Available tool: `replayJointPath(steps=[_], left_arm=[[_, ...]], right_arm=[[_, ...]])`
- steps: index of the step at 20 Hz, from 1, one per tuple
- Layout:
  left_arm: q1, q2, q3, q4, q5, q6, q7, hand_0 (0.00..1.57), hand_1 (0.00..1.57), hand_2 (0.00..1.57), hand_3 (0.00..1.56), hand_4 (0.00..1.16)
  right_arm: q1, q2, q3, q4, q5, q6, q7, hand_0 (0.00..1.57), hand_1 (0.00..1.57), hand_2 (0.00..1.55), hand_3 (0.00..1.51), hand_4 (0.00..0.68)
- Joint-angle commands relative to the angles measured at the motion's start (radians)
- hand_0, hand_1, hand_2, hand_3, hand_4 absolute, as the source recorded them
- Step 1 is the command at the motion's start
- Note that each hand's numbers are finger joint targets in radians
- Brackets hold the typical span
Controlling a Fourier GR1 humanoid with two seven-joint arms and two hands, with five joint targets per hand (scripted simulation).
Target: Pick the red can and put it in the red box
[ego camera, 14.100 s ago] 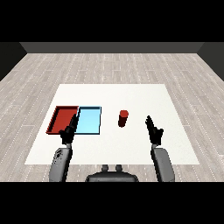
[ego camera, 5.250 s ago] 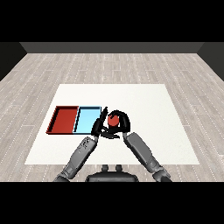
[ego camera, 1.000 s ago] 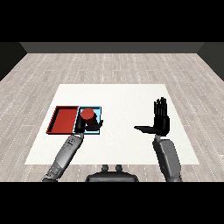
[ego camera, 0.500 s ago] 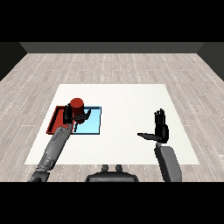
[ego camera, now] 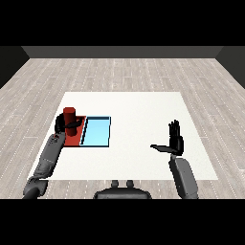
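Left hand [ego camera: 63, 123] curled round the red can [ego camera: 70, 117], upright over the red tray [ego camera: 77, 134]; can's base and much of that tray hidden. Light blue tray [ego camera: 97, 131] adjoins the red tray. Right hand [ego camera: 175, 141] well apart from the red tray, fingers straight, thumb out.

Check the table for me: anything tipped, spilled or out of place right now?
Nothing stands out. The red can is upright in the left hand over the red tray; the light blue tray lies straight beside it.

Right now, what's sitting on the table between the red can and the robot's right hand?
In the head view, the light blue tray lies just right of the red can; past it, only bare white table stretches to the open right hand.
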Motion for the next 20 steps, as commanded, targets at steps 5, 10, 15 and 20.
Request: replayJointPath(steps=[5, 10, 15, 20], left_arm=[[-0.09, 0.016, 0.078, 0.47, -0.049, 0.036, -0.132, 1.47, 1.47, 1.49, 1.46, 1.02], [-0.13, -0.001, 0.057, 0.65, -0.108, 0.095, -0.072, 0.33, 0.33, 0.45, 0.33, 0.72], [-0.208, 0.004, 0.099, 0.746, -0.081, 0.047, -0.014, 0.76, 0.76, 0.76, 0.0, 0.67], [-0.206, 0.035, 0.035, 0.795, -0.152, -0.057, -0.037, 0.0, 0.0, 0.0, 0.0, 0.65]], right_arm=[[0.008, 0.022, 0.022, -0.024, 0.045, -0.018, -0.042, 0.0, 0.0, 0.0, 0.0, 0.0], [0.034, -0.004, 0.009, -0.054, 0.059, -0.012, -0.058, 0.0, 0.0, 0.0, 0.0, 0.0], [-0.016, -0.02, -0.005, -0.036, 0.044, 0.017, -0.046, 0.0, 0.0, 0.0, 0.0, 0.0], [0.02, 0.035, 0.034, -0.047, 0.064, 0.007, -0.101, 0.0, 0.0, 0.0, 0.0, 0.0]])
